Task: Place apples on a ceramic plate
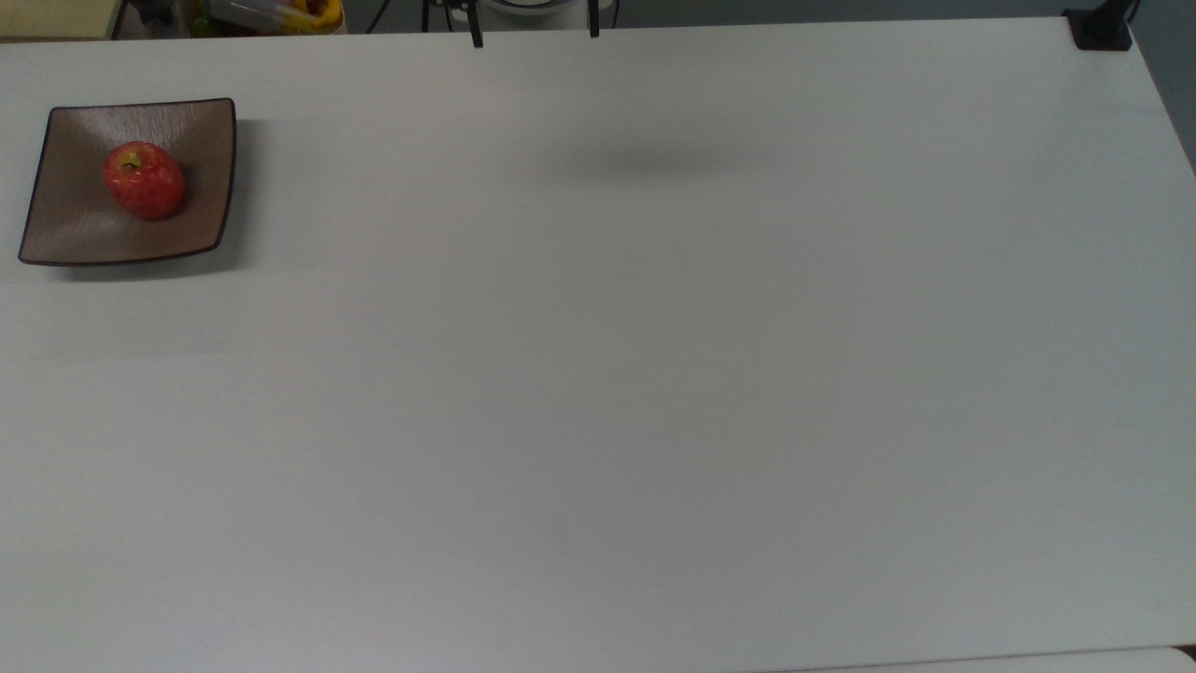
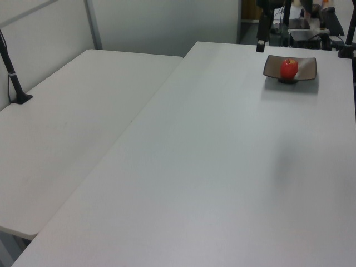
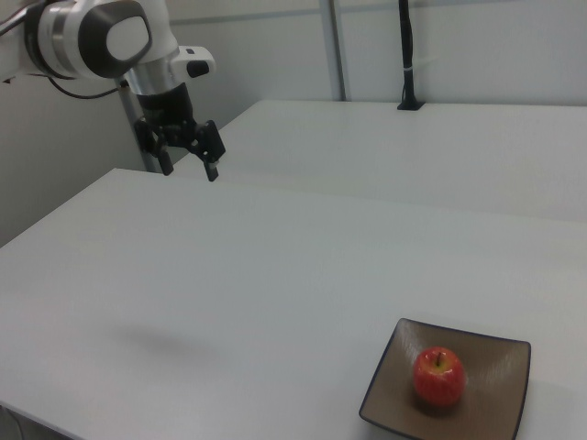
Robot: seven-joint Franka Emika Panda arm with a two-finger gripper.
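We see the apple (image 3: 438, 375) sitting on the ceramic plate (image 3: 501, 356), near the right view's right. Our pincer (image 3: 190, 160) hangs open and empty, far off up-left, high over the table (image 3: 275, 275).

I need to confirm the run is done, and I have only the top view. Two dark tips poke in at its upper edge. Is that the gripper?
Observer: Yes. In the right view the gripper hangs well above the table, pointing down.
Operator: Is it carrying anything?
Observer: No. The right view shows it open, with nothing between the fingers.
Operator: Is the apple fully down?
Observer: Yes. From the side, in the right view, the apple rests in the hollow of the plate.
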